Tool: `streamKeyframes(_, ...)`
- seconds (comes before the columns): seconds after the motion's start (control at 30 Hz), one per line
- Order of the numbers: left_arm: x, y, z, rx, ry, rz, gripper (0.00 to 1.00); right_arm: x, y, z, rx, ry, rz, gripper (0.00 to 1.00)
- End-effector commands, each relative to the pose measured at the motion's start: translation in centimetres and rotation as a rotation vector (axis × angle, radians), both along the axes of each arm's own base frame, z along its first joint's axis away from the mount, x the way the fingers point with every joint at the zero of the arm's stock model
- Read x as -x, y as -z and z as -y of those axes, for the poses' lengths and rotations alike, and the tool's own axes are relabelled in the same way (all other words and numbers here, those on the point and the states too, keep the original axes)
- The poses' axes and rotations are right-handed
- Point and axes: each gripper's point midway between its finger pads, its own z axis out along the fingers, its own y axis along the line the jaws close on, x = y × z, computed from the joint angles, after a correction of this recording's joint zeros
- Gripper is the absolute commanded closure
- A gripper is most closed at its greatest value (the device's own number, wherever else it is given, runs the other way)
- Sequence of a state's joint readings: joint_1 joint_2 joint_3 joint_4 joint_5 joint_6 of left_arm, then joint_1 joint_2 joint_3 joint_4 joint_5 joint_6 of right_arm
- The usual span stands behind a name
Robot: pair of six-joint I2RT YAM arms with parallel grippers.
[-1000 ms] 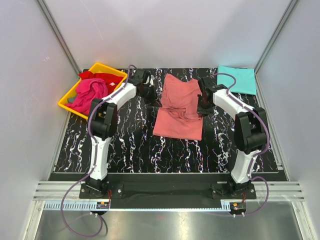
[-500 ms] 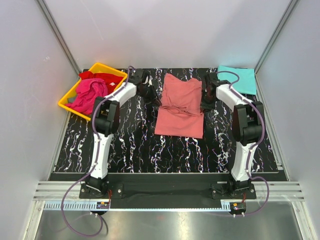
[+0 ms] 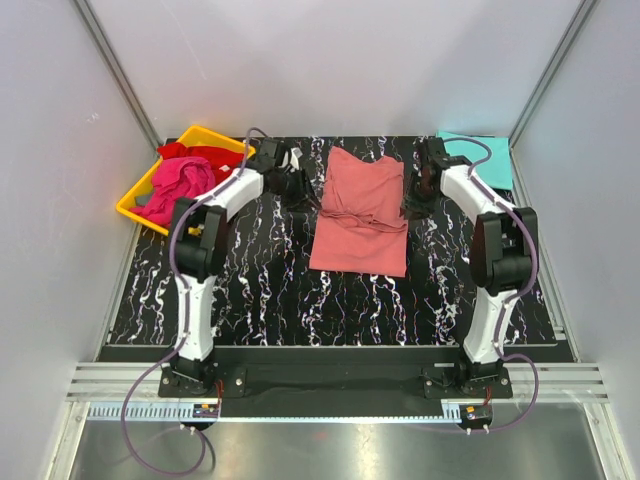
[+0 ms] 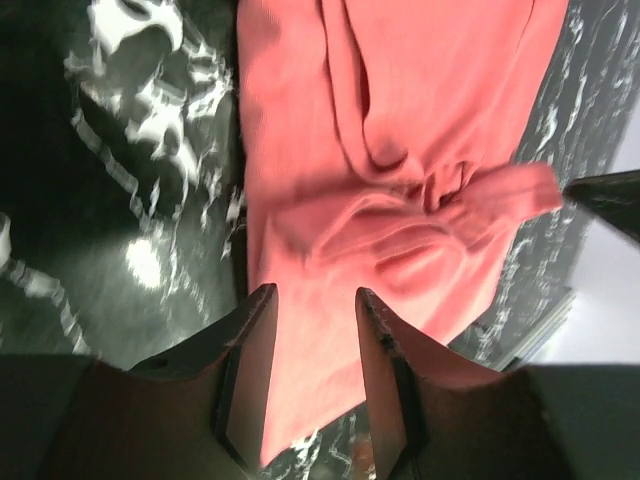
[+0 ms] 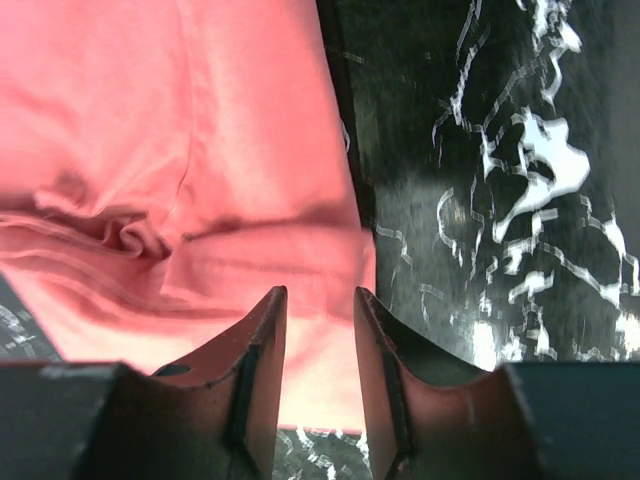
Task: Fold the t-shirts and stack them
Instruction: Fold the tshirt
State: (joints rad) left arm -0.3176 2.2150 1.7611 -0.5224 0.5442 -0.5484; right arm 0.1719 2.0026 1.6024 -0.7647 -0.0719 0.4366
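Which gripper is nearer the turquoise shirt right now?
Right. The right gripper is at the right edge of the salmon shirt, on the side of the turquoise shirt in the far right corner. The left gripper is at the salmon shirt's left edge.

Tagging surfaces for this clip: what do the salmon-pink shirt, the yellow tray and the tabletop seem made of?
Salmon-pink t-shirt: soft matte cloth, probably knit cotton; it creases and bunches into folds.
Yellow tray: rigid, smooth, likely plastic; straight raised rim, even bright colour.
Tabletop: black with white marble-like veins, flat; perhaps printed mat or laminate, unclear which.
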Motion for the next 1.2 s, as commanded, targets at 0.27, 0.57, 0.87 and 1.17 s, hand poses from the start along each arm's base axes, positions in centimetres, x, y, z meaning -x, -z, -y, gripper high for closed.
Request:
streamKeyframes(0.27,4.8,-3.5,1.8,-0.088,0.098,0.18,0.78,4.7,-1.8,-2.5,-0.05,-0.011,0.075,1.0)
streamKeyframes(0.57,3.3,0.3,2.9,-0.197,0.071,0.126,0.86,4.5,1.5,-5.1,0.004,-0.056,0.077,1.0)
streamKeyframes(0.87,0.6,0.9,3.5,-0.234,0.061,0.132,0.83,1.6,2.2,-4.1,0.117,-0.064,0.097,1.0)
streamKeyframes(1.17,-2.8,1.2,3.2,-0.238,0.023,0.168,0.82,-2.8,1.1,-3.0,0.176,-0.055,0.148,1.0)
